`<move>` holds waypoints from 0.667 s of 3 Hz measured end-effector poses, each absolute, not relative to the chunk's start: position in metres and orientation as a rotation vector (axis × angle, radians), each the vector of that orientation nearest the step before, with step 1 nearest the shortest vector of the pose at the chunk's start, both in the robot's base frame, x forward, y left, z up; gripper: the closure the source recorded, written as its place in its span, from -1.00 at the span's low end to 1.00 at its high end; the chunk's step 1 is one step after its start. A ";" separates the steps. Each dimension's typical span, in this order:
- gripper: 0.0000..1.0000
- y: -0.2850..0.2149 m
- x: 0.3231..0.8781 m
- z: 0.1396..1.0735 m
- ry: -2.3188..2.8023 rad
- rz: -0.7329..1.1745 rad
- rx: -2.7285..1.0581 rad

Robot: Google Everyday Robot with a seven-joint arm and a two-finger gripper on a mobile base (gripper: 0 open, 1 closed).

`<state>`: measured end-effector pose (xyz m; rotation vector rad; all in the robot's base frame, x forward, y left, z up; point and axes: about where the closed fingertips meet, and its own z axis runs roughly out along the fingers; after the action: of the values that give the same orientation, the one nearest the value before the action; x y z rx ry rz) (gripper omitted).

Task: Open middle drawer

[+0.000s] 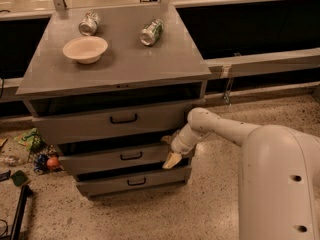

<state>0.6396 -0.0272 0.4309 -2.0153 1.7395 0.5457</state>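
Note:
The middle drawer (117, 158) is the second of three grey fronts in the cabinet, with a small black bar handle (131, 156). A dark gap shows above its front. My gripper (170, 151) is at the right end of this drawer's front, right of the handle, on the end of my white arm (220, 129), which reaches in from the right. The top drawer (115, 123) and the bottom drawer (132, 181) sit above and below it, each with its own black handle.
On the cabinet top (165, 64) lie a cream bowl (85, 49) and two cans on their sides (89, 24) (151, 32). Small items litter the floor at the left (40, 159). My white base (280, 184) fills the lower right.

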 end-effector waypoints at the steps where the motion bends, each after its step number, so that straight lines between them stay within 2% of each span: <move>1: 0.46 -0.028 0.637 0.432 1.728 0.553 -2.027; 2: 0.91 -0.028 0.637 0.434 1.728 0.553 -2.027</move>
<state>0.6372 -0.0281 0.4341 -2.0269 1.7277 0.5534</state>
